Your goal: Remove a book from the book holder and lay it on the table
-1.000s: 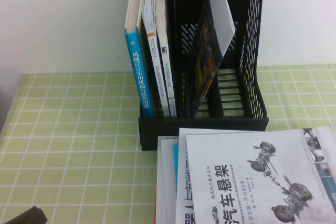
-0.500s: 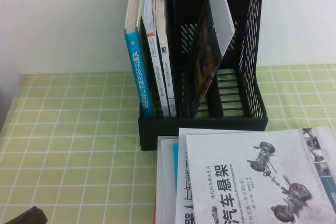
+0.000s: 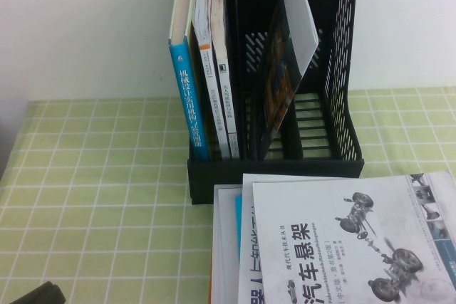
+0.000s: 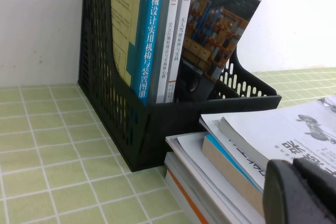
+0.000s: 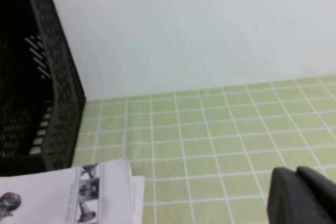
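Note:
The book [image 3: 356,247], white with a black title and a grey suspension drawing, lies flat on top of a stack on the table [image 3: 92,197], just in front of the book holder [image 3: 342,69]. The left wrist view shows the book [image 4: 294,129] right behind my left gripper [image 4: 293,163], which is shut and empty. In the high view that left gripper [image 3: 32,295] is only a dark shape at the near left corner. My right gripper [image 5: 295,171] is shut and empty, high over the green cloth, to the right of the book's corner [image 5: 79,192] and the holder [image 5: 58,93].
The holder's left slot carries three upright books, the outer one with a teal spine [image 3: 187,97]. A dark orange-patterned book [image 3: 281,69] leans in the right slot. Under the white book sit several more books [image 4: 210,182]. A white wall rises behind.

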Controlling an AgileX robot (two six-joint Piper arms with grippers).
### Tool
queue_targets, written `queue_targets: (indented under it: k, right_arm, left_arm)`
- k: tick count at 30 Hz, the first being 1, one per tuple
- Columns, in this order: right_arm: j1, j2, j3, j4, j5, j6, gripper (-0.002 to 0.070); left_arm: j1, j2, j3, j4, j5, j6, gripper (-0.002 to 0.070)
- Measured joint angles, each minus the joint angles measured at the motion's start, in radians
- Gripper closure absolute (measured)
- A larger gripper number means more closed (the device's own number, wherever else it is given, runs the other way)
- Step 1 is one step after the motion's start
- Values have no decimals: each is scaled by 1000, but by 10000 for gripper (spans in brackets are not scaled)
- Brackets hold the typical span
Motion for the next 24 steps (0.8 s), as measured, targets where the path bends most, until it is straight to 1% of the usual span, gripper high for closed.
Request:
queue_targets:
  k: [5,7,10,14,19,21,24]
  right_arm:
    - [-24,0,21,72,-193,-179,678]
    - [-24,2,55,180,-267,-330,678]
    - [-55,0,111,389,-291,-547,678]
    - [-201,-13,186,615,-317,-717,678]
    - [-417,-21,247,1030,-358,-1131,678]
    - [-478,-21,266,1126,-361,-1238,678]
    - [-535,-21,274,1165,-348,-1293,678]
  left_arm:
    - [0,0,0,0,0,0,678]
    - [0,0,0,0,4,0,678]
    - [0,0,0,0,9,2,678]
    - [0,0,0,0,32,2,678]
    - [0,0,0,0,54,2,678]
    - [0,0,0,0,70,2,678]
    - [0,0,0,0,91,2,678]
